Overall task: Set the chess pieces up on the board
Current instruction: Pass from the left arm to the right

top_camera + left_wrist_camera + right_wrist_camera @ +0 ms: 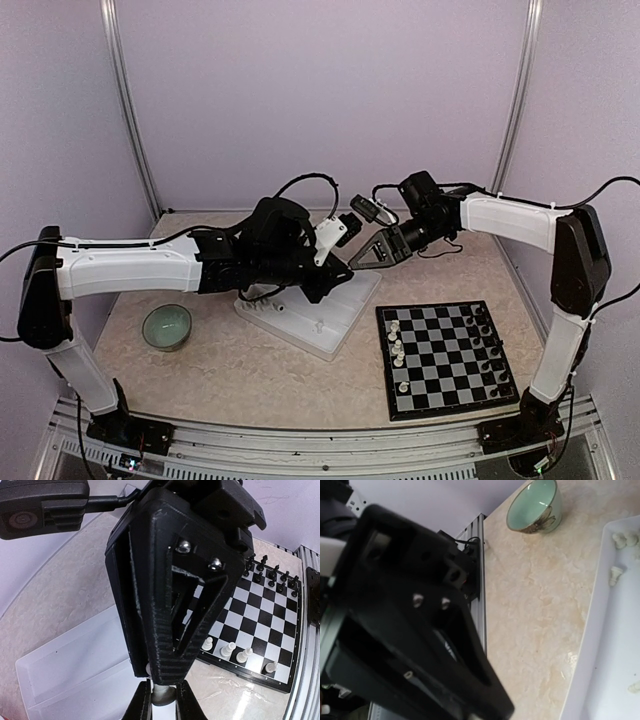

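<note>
Above the white tray (335, 325) the two grippers meet tip to tip. My left gripper (163, 705) is shut on the base of a white chess piece (162, 696). My right gripper (159, 674) comes from the right side, its black fingers closed round the piece's head. From above, the left gripper (338, 274) and the right gripper (353, 262) touch. The board (445, 365) lies at the near right, with white pieces (397, 345) along its left edge and black pieces (480, 340) along its right. The right wrist view is filled by the left gripper's finger (420, 630).
A green bowl (166, 326) stands at the near left, left of the tray. Loose white pieces (616, 574) lie in the tray (610, 655). The metal rail of the table's near edge (479, 580) runs past the bowl (535, 505).
</note>
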Action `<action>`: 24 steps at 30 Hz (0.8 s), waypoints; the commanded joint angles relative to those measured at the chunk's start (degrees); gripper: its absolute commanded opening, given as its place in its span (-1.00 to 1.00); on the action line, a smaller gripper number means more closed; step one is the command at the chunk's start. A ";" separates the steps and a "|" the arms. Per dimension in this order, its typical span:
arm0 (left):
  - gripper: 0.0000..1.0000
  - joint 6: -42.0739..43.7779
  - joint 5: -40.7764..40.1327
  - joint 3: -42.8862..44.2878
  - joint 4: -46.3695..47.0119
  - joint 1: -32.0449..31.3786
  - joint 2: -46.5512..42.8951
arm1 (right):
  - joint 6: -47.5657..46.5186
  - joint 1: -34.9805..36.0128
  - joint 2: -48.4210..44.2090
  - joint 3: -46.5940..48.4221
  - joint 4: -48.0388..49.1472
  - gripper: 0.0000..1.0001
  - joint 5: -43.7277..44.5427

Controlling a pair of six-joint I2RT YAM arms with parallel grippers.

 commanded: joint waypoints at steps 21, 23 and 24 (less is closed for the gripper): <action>-0.10 3.21 -10.38 -1.71 -4.96 8.02 -4.95 | -18.47 -4.40 -22.23 -21.90 15.63 -1.00 47.91; -0.10 1.61 -11.30 -1.72 -5.05 10.21 -3.92 | -20.00 -4.42 -25.01 -26.32 17.82 -1.00 51.02; -0.10 0.58 -10.92 -1.80 -4.91 11.31 -3.44 | -20.65 -4.44 -25.48 -27.86 18.32 -1.00 52.02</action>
